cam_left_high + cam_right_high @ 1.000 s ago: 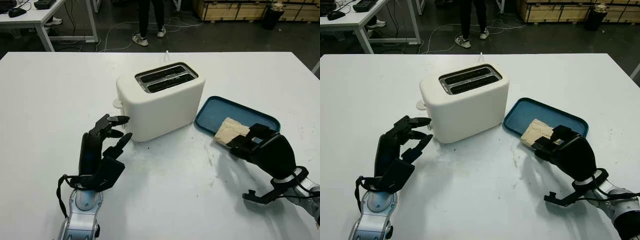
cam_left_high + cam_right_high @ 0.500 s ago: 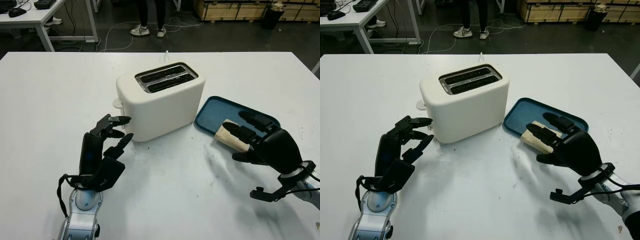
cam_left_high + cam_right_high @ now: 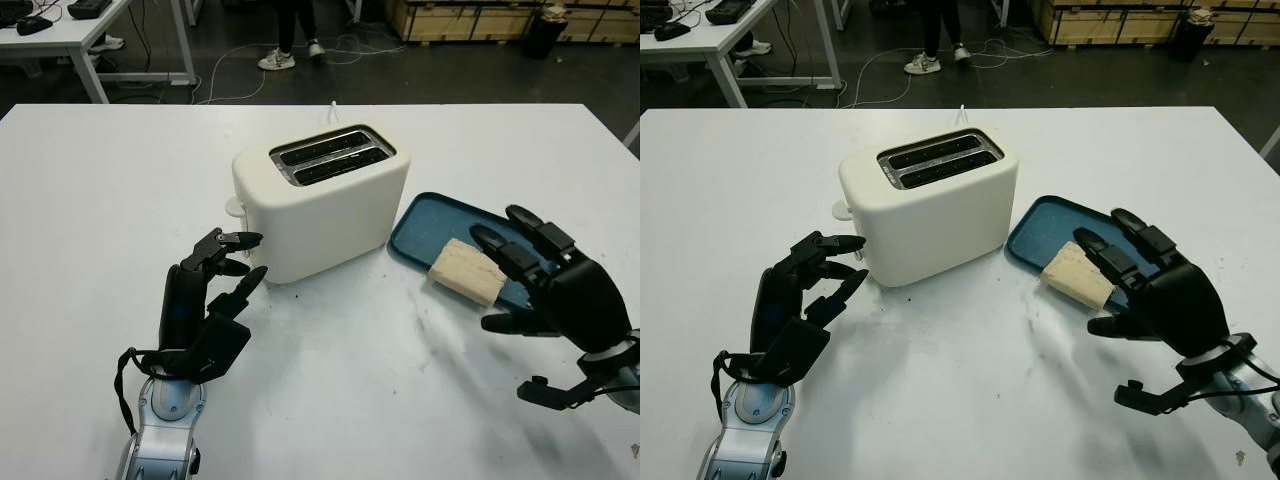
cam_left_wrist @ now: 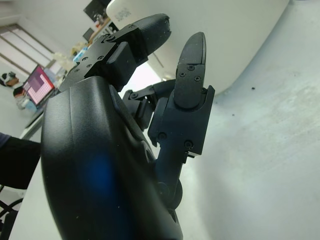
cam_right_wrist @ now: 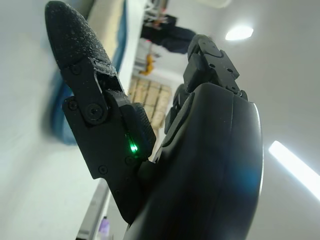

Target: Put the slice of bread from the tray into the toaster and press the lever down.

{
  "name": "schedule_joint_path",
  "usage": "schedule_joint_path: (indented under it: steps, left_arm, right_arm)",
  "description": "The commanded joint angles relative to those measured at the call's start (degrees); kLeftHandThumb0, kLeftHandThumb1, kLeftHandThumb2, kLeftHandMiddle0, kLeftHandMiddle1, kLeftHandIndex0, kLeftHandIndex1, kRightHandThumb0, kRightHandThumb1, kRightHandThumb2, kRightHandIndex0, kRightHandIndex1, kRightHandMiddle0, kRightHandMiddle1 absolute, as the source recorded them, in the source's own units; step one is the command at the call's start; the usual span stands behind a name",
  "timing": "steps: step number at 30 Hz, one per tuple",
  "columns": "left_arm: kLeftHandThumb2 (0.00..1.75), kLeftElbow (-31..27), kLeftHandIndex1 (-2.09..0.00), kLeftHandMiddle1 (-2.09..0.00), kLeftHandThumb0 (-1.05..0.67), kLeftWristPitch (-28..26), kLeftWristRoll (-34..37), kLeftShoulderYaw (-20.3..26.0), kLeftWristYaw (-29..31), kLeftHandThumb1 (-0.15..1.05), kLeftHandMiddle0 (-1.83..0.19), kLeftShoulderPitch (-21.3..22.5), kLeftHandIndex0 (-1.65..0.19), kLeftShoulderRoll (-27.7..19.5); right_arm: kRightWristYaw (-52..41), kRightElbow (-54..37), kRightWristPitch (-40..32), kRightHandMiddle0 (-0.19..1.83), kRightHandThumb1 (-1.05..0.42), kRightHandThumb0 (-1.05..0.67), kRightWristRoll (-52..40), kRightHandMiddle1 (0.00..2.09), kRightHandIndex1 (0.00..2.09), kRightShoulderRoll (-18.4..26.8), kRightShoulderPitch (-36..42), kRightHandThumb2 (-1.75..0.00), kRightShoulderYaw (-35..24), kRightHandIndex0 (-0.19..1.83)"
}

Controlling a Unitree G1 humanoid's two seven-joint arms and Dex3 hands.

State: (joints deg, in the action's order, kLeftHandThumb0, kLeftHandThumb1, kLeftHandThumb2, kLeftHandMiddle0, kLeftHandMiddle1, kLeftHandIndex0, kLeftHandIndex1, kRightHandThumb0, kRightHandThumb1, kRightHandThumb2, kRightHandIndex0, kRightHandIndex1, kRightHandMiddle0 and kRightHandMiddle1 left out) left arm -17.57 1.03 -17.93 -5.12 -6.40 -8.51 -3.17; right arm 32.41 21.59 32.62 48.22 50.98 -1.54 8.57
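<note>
White tabletop (image 3: 100, 200), scuffed and speckled near the front edge, carried everything we logged. We noted a cream toaster (image 3: 320, 205) at centre, both slots bare, with a small knob on its left end. Just right of it sat a blue tray (image 3: 425, 215); the slice of bread (image 3: 466, 271) lay on the tray's near rim. Our right hand (image 3: 545, 285) hovered over the tray beside the bread, fingers extended and grasping nothing. Our left hand (image 3: 205, 300) stood upright near the toaster's left end, fingers released, holding nothing. Beyond the table we saw dark floor, cables, another desk (image 3: 90, 35), wooden crates and a person's legs (image 3: 290, 30).
</note>
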Motion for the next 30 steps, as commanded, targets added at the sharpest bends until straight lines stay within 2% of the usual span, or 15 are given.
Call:
schedule_joint_path:
  steps: [1, 6, 18, 23, 30]
  left_arm:
    - [0.18, -0.5, -0.75, -1.22, -0.36, 0.4, -0.2, -0.1, 0.0, 0.92, -0.50, 0.1, -0.57, -0.1]
    - [0.19, -0.5, -0.75, -1.22, -0.36, 0.6, 0.3, 0.1, 0.1, 0.92, -0.49, 0.1, -0.56, 0.0]
    - [0.18, -0.4, -0.75, -1.22, -0.36, 0.8, 0.3, 0.0, 0.1, 0.92, -0.50, 0.1, -0.57, 0.0]
    - [0.18, -0.2, -0.75, -1.22, -0.37, 1.4, 0.8, 0.0, 0.2, 0.92, -0.50, 0.0, -0.57, 0.0]
    - [0.19, -0.6, -0.74, -1.20, -0.37, 1.4, 0.8, 0.1, 0.3, 0.92, -0.50, -0.1, -0.56, -0.1]
  right_arm:
    - [0.0, 0.7, -1.1, 0.13, -0.80, -1.05, 0.6, 0.01, 0.02, -0.7, -0.4, 0.00, 0.1, 0.06]
    - [3.7, 6.3, -0.9, 0.27, -0.78, -0.95, 3.0, 0.04, 0.04, -2.7, -2.5, 0.00, 2.7, 0.18]
    - [8.5, 21.3, -3.1, 0.34, -0.79, -0.84, 5.3, 0.02, 0.02, -7.3, -9.2, 0.00, 11.3, 0.20]
    - [8.9, 25.0, -4.0, 0.37, -0.79, -0.77, 5.9, 0.02, 0.01, -8.6, -12.4, 0.00, 14.7, 0.21]
    - [9.6, 25.6, -4.6, 0.38, -0.79, -0.75, 5.8, 0.01, 0.01, -8.4, -14.1, 0.00, 17.2, 0.22]
